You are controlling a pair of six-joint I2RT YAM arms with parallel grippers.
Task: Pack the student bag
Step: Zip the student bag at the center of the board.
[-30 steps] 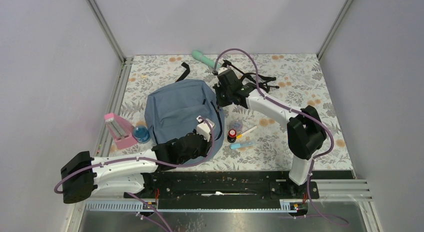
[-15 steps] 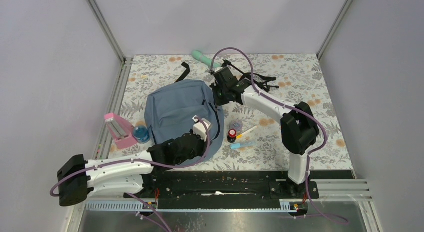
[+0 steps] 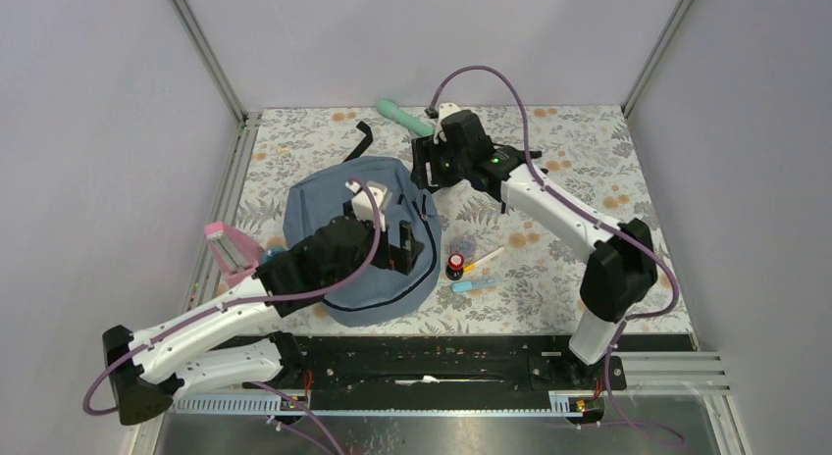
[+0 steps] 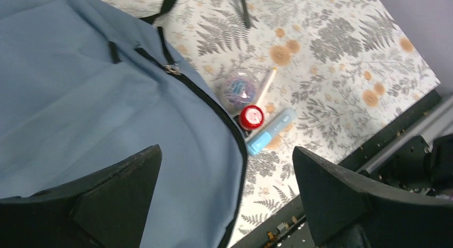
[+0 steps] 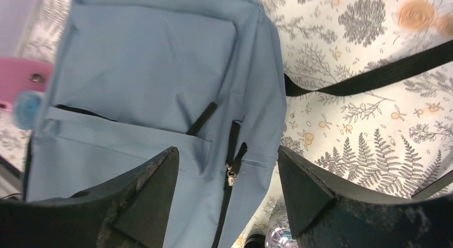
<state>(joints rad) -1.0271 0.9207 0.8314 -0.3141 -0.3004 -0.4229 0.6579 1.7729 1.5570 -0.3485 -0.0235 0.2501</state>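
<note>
Top external: the student bag (image 3: 319, 205) is laid flat on the floral table cover (image 3: 608, 141), left of centre, front pocket up. A black strap (image 3: 361, 139) is trailed off its far edge. Over the bag's right half the left gripper (image 3: 410, 244) is positioned with its jaws wide apart and nothing held. At the bag's far right corner the right gripper (image 3: 422, 173) is positioned, jaws also apart, nothing between them.

Left wrist: both fingers (image 4: 115, 200) are seen spread above the bag's zipped edge. Contact with the fabric cannot be told. A zipper pull (image 4: 172, 69) is seen near the bag's upper corner. Four small items are grouped just beside that edge:
- red-capped bottle (image 4: 251, 117)
- clear tub of paper clips (image 4: 237, 89)
- light-blue marker (image 4: 271, 131)
- pencil (image 4: 266, 86)

Right wrist: blue fabric with the pocket seam is framed between the parted fingers (image 5: 144, 189), and the same zipper pull (image 5: 231, 176) is seen between them. None of it is gripped. Another strap (image 5: 374, 77) is stretched across the table to one side.

A pink holder (image 3: 231, 249) and a blue-lidded item (image 3: 273, 249) are placed at the bag's left edge. A mint-green object (image 3: 404, 116) is left at the far edge of the table, near the right gripper.
</note>
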